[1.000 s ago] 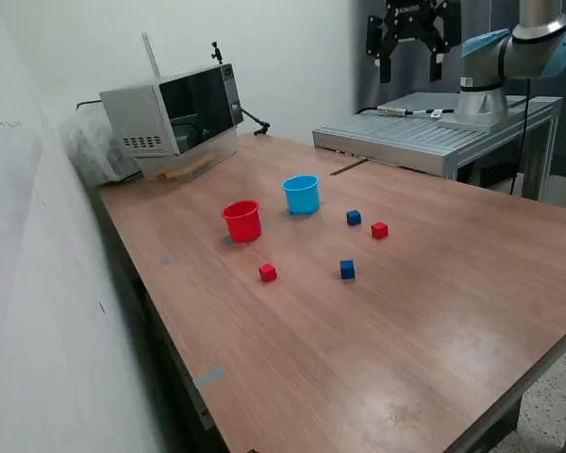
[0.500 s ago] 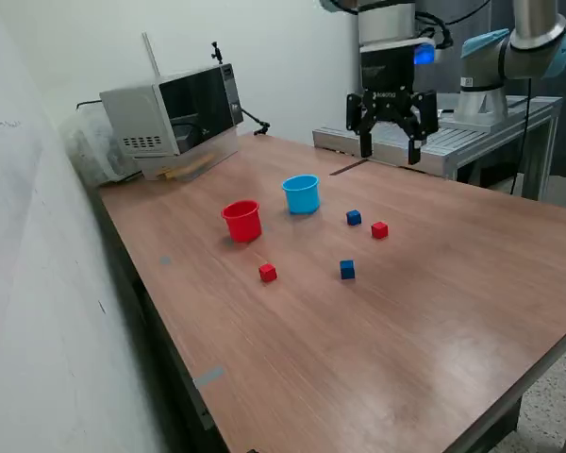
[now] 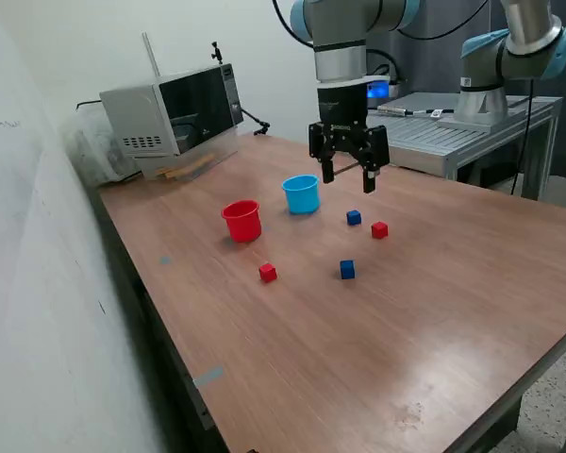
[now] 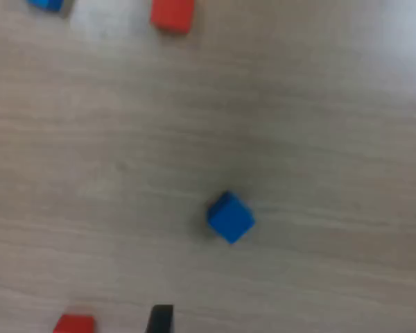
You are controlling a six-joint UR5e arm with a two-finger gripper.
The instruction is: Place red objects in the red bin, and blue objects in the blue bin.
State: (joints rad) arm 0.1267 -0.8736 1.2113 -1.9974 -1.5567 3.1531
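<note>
On the wooden table stand a red cup and a light blue cup. Two dark blue cubes and two red cubes lie loose nearby. My gripper hangs open and empty above the table, just to the exterior view's right of the blue cup and over the nearer blue cube. The wrist view centres on one blue cube, with a red cube, another blue cube and a second red cube at the picture's edges. A dark fingertip shows there.
A microwave sits at the far corner on the exterior view's left. Behind the table is a grey metal platform carrying a second arm's base. A wall runs along the exterior view's left.
The arm has swung down and toward the exterior view's left, from high at the back to just above the cubes by the blue cup. Cubes and cups have not moved.
</note>
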